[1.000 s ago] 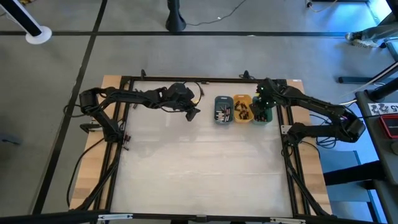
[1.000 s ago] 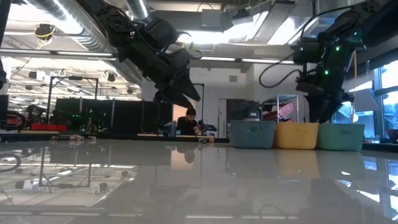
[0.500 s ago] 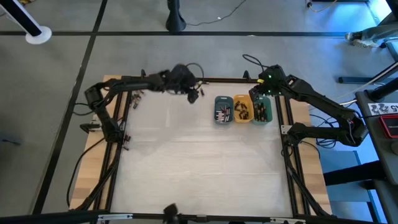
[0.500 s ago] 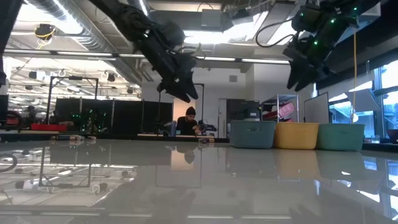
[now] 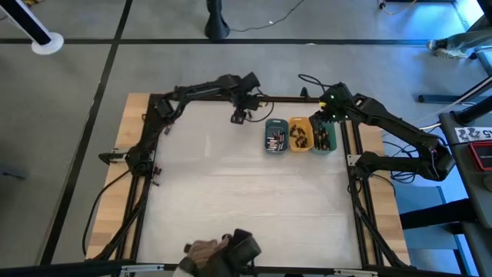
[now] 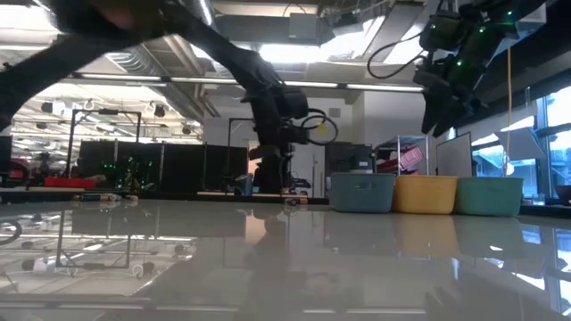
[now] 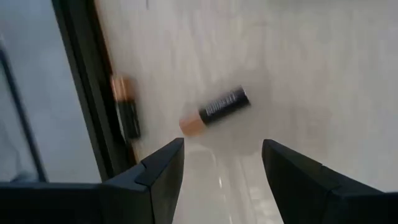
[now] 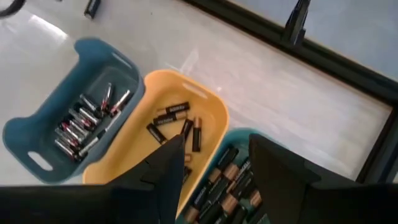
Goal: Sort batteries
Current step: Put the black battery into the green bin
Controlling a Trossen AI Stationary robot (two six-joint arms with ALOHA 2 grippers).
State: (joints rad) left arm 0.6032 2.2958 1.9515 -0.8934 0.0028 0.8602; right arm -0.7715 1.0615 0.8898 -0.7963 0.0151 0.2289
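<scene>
Two batteries lie on the white table near its far edge: a black one with a copper end (image 7: 214, 111), and another (image 7: 126, 107) alongside the black frame rail. My left gripper (image 7: 221, 162) (image 5: 239, 116) hangs open above them, pointing down, touching nothing. The slate-blue tray (image 8: 68, 118), the orange tray (image 8: 168, 137) and the green tray (image 8: 230, 180) stand side by side, each with several batteries inside. My right gripper (image 8: 214, 168) (image 5: 321, 123) hovers open over the orange and green trays, with nothing between its fingers.
The black frame rail (image 5: 207, 98) runs along the far edge just behind the left gripper. The three trays (image 5: 298, 135) sit at the far right. Part of a person with a dark object (image 5: 223, 250) shows at the near edge. The table's middle (image 5: 246, 192) is bare.
My left gripper has swung toward the table's far edge, rolling about and tipping to point down. My right gripper has risen from low at the green tray to well above the trays.
</scene>
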